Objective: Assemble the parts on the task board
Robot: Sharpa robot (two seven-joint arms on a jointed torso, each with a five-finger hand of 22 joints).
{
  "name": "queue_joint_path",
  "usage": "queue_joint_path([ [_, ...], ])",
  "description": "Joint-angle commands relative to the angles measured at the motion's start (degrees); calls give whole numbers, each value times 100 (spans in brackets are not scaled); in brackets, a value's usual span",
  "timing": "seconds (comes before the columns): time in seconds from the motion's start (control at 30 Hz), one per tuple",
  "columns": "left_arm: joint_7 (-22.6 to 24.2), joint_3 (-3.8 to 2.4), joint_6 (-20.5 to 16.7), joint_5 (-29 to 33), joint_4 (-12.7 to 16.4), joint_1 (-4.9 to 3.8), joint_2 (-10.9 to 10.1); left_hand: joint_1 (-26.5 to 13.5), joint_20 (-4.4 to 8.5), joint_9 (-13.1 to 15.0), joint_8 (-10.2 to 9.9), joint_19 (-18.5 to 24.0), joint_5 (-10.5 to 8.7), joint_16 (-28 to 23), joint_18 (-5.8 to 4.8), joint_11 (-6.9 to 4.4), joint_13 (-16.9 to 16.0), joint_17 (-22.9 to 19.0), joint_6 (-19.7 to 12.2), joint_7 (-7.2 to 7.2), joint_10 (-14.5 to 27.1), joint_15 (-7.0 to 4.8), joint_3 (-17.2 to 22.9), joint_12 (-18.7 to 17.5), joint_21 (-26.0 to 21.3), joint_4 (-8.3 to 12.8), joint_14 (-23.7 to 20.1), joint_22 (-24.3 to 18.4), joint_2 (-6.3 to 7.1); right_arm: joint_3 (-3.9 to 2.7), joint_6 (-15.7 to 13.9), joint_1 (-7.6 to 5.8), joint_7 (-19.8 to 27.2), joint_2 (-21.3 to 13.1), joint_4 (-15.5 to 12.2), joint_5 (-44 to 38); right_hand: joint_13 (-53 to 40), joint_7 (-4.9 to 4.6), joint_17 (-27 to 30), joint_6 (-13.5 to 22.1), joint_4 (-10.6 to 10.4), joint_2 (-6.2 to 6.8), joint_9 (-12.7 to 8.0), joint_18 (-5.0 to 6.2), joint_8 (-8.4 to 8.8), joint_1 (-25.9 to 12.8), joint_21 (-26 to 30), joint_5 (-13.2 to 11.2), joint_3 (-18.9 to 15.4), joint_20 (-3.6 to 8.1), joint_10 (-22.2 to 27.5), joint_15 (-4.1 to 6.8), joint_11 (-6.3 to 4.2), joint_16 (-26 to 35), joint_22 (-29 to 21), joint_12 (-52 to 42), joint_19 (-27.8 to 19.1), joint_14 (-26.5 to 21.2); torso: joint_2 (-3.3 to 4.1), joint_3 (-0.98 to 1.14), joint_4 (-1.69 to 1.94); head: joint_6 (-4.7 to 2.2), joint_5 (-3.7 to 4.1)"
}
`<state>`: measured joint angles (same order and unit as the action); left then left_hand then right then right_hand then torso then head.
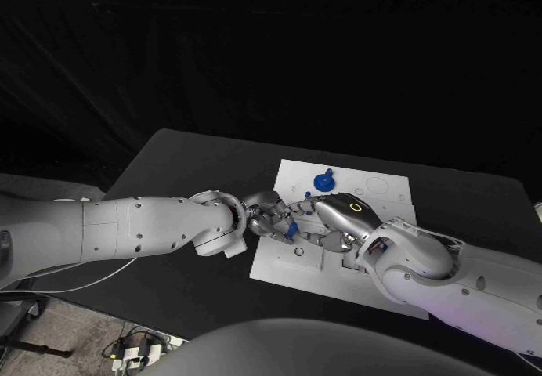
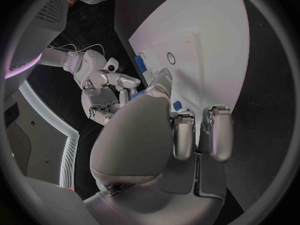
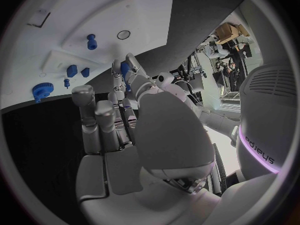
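– Where does the task board (image 1: 384, 196) lie?

– On the table (image 1: 192, 164), in its middle. The two hands meet over the board's near left part: the left hand (image 1: 266, 213) from the left, the right hand (image 1: 334, 215) from the right.

– And the parts?

– A small part (image 1: 291, 229) sits between the fingers of the two hands. A gear part (image 1: 323, 182) stands on the board behind the hands. A round hole (image 1: 298, 251) is in the board before them, near the front edge.

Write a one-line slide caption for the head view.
Both hands, left hand and right hand, meet over the white task board, a small blue part between them, near a blue gear.
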<state>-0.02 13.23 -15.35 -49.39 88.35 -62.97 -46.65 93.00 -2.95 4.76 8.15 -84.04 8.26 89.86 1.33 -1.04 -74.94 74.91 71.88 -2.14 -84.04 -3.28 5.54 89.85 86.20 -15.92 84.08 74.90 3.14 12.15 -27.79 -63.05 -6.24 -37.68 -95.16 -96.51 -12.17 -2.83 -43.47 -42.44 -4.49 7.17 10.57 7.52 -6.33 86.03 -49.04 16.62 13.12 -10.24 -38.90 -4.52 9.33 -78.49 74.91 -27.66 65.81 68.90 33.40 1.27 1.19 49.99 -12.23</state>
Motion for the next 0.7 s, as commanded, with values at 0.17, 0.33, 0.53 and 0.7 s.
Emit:
queue_joint_path([
  [0.17, -23, -5, 152, 32, 9, -6, 23, -9, 3, 10, 15, -200, 11, 14, -3, -27, -1506, 1509, 59, -40, -596, -28, 30, 15, -30, 2, 592, 1338, -54, 1, 250, 10, 64, 47, 10, -2, -61, -259, -77, -639, 32, -92, 195, 69, -291, -61, -56, -100, -1, -3, -200, 26, -62, 11, 429, -192, 81, 59, 1, 1, 0, 1, 12],
  [0.33, -32, -5, 164, 32, 14, -6, 23, -9, 3, 10, 15, -200, 11, 14, -3, -27, -1506, 1509, 59, -40, -596, -28, 30, 15, -30, 2, 592, 1338, -54, 1, 316, 31, 80, 93, 27, -18, -71, -397, -116, -1054, 25, -99, 325, 60, -443, -88, -104, -87, 47, 39, -432, 77, -119, 6, 442, -278, 130, 106, -1, 1, 3, 1, 15],
  [0.53, -33, -5, 170, 32, 22, -6, 24, -10, 2, 11, 14, -198, 11, 14, -3, -25, -1506, 1509, 57, -41, -596, -27, 29, 15, -33, 2, 592, 1337, -58, 1, 373, 49, 34, 160, 56, -101, -80, -470, -150, -1260, 12, -72, 367, 53, -439, -121, -143, -65, 123, 96, -666, 143, -199, 9, 452, -338, 176, 153, 2, 0, 2, 1, 15],
  [0.7, -32, -5, 173, 32, 28, -6, 28, -10, 2, 11, 14, -198, 11, 14, -3, -25, -1506, 1509, 57, -41, -596, -27, 29, 15, -33, 2, 592, 1337, -58, 0, 420, 67, -1, 198, 71, -137, -101, -484, -181, -1459, 10, -64, 387, 51, -450, -125, -184, -47, 206, 166, -958, 227, -308, 13, 463, -409, 223, 199, 1, -1, 2, 1, 10],
])
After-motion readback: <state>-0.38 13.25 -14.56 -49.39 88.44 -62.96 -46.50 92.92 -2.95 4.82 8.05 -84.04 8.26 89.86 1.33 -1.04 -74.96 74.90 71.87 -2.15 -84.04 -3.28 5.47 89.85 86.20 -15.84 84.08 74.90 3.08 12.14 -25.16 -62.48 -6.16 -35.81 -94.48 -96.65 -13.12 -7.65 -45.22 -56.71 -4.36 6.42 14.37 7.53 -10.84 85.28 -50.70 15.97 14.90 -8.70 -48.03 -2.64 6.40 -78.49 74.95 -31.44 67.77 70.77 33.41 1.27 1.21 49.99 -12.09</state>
